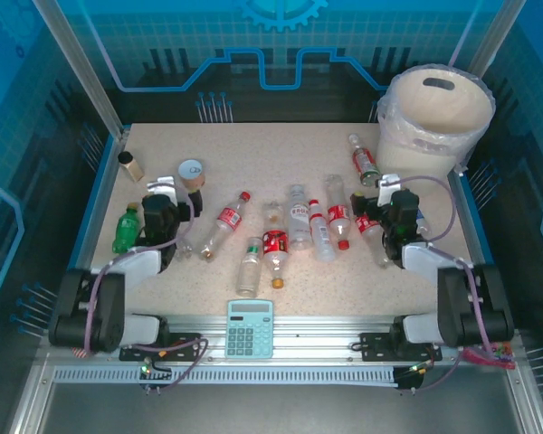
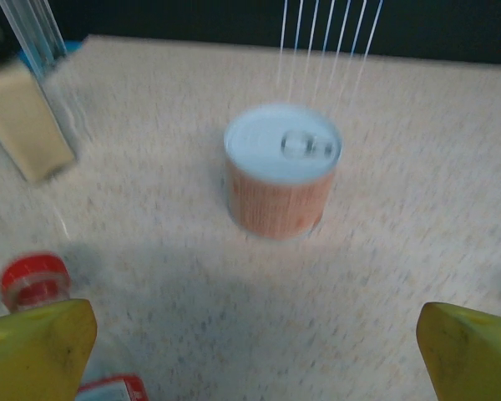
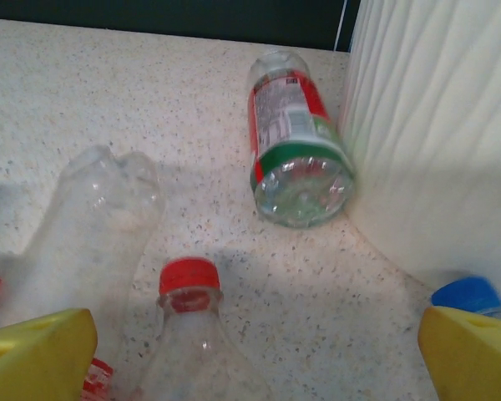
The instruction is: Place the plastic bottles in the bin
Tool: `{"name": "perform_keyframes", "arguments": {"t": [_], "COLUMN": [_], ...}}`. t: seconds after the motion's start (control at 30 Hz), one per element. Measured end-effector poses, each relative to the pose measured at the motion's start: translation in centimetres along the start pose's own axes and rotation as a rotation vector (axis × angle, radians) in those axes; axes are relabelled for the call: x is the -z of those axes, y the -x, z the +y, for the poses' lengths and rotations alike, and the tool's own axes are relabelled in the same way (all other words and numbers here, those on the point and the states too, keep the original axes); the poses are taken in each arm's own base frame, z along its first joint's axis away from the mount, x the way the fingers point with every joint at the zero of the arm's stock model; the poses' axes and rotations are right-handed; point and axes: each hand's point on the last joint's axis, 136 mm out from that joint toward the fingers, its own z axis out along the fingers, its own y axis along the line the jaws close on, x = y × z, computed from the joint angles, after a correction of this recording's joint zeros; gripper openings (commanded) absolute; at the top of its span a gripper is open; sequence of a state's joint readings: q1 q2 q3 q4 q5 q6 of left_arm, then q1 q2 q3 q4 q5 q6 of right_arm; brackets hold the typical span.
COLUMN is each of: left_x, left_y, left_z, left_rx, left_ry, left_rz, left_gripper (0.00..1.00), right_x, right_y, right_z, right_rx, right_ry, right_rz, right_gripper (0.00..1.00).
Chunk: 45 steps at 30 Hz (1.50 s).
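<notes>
Several plastic bottles lie scattered mid-table, among them a red-labelled one [image 1: 226, 221] and a green one [image 1: 125, 228]. The cream bin [image 1: 439, 113] stands at the far right corner. My left gripper [image 1: 167, 192] is open over bare table [image 2: 255, 351], with a red-capped bottle [image 2: 35, 280] beside its left finger. My right gripper [image 1: 388, 190] is open too [image 3: 255, 355]. A red-capped bottle [image 3: 188, 334] lies between its fingers, untouched. Ahead of it a red-and-green-labelled bottle [image 3: 296, 138] rests against the bin wall [image 3: 442, 125], and a clear bottle [image 3: 92, 225] lies on the left. A blue cap [image 3: 472, 294] peeks out by the right finger.
A round tin can [image 1: 192, 172] stands just ahead of the left gripper [image 2: 282, 171]. A small brown jar [image 1: 129, 165] is at the far left [image 2: 25, 125]. A teal calculator [image 1: 250, 328] lies at the near edge between the arm bases. Blue rails border the table.
</notes>
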<state>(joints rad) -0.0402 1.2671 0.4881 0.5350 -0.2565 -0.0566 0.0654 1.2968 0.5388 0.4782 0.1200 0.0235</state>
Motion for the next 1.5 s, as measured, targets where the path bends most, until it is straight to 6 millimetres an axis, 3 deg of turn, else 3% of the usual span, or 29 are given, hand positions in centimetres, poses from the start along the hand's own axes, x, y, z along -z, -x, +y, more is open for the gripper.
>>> {"name": "perform_keyframes", "arguments": {"t": [0.13,0.27,0.4,0.47,0.67,0.87,0.97,1.27,1.5], "left_x": [2.8,4.9,6.3,6.7,6.1,5.1,4.9,3.4,2.7], "left_y": [5.1,6.1,4.9,4.5,2.1,-1.9,-3.8,-8.1,-9.7], "left_z": [-0.4,-0.6,-0.1,1.0,7.8,14.1,16.2,18.2,18.6], "left_rx": [0.092,0.159,0.170,0.195,0.295,0.441,0.485,0.502,0.428], "left_ry": [-0.007,-0.001,0.040,0.081,0.276,0.394,0.428,0.459,0.476], "left_rz": [-0.021,0.111,0.293,0.359,0.519,0.646,0.701,0.815,0.865], "left_gripper": [0.99,0.99,0.99,0.99,0.99,0.99,0.99,0.99,0.99], "right_x": [3.0,5.6,7.2,7.8,7.9,7.8,7.5,6.8,6.0], "right_y": [5.0,6.2,4.3,3.1,1.9,1.3,1.6,2.2,2.8], "right_z": [-0.5,0.2,2.3,2.9,4.5,5.6,5.9,6.9,7.3], "right_rx": [-0.053,-0.083,-0.076,-0.075,-0.075,-0.082,-0.082,-0.088,-0.094], "right_ry": [-0.030,-0.039,0.010,0.027,0.098,0.149,0.166,0.212,0.231], "right_rz": [0.009,0.118,0.265,0.345,0.485,0.548,0.554,0.546,0.532], "right_gripper": [1.00,1.00,1.00,1.00,1.00,1.00,1.00,1.00,1.00]}}
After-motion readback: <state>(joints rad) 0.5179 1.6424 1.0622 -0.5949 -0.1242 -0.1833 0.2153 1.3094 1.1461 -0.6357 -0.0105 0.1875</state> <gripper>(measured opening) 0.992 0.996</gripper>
